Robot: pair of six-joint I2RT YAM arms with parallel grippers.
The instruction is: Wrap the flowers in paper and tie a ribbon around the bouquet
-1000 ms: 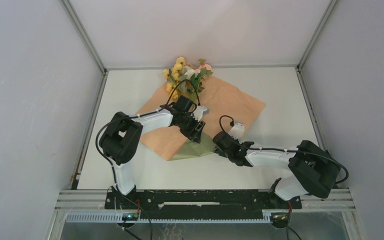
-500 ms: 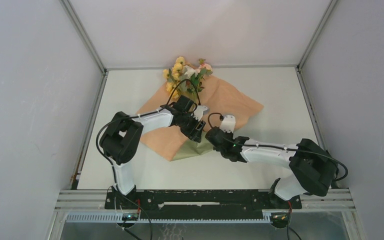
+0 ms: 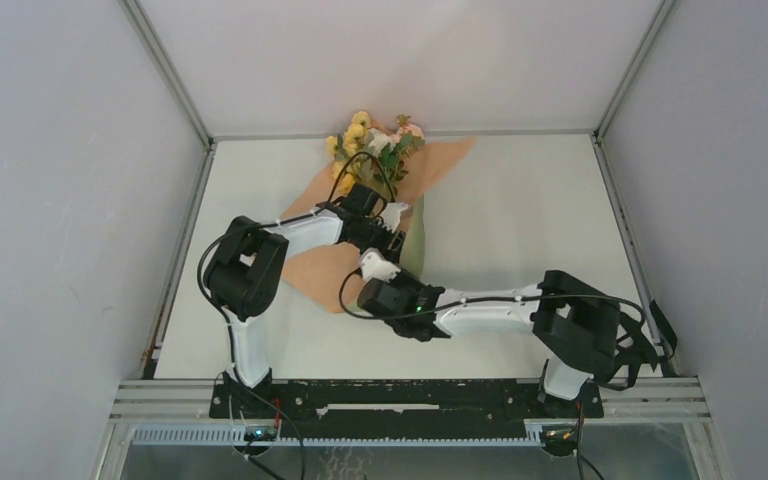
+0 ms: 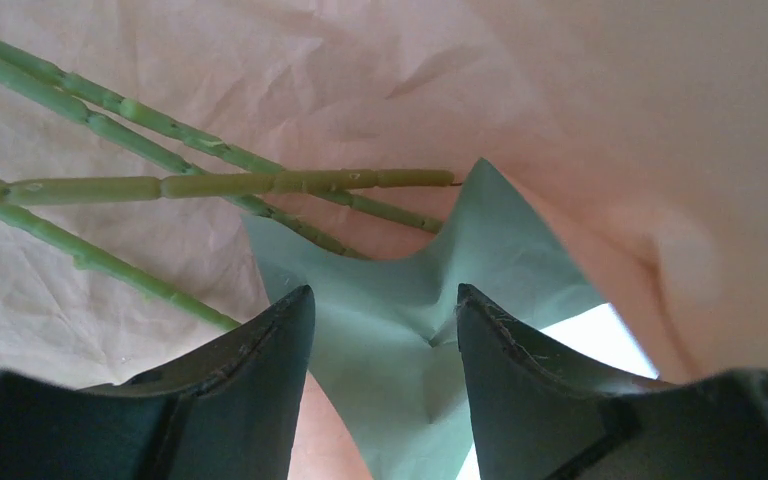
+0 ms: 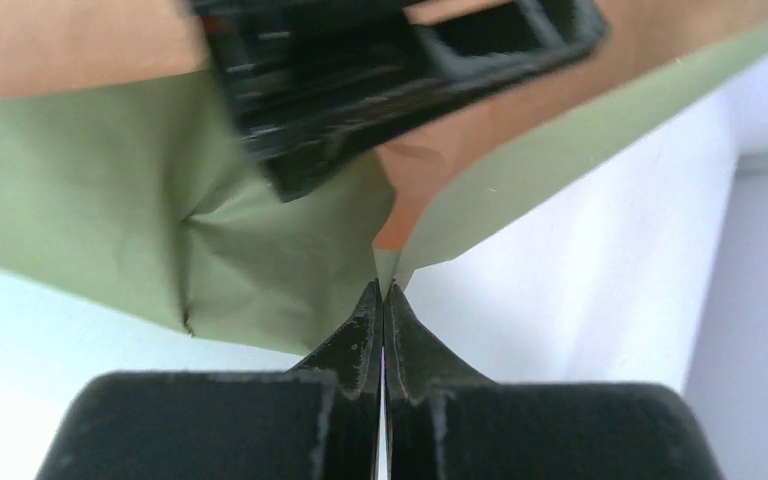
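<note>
1. Top view: looking at the paper [image 3: 315,270] left of the table's [image 3: 520,230] middle, peach side up, right flap pulled over to show an olive strip. Yellow, pink and cream flowers [image 3: 370,145] at its far end. Left gripper [image 3: 392,232] and right gripper [image 3: 372,266] close together at the fold.
2. Left wrist: left gripper [image 4: 385,330] spread apart, straddling a puckered green paper [image 4: 410,290] corner, with thin green stems [image 4: 210,185] on crinkly peach just beyond.
3. Right wrist: right gripper [image 5: 381,300] pinched tight on the paper [image 5: 80,200] edge, green outside, orange inside.
</note>
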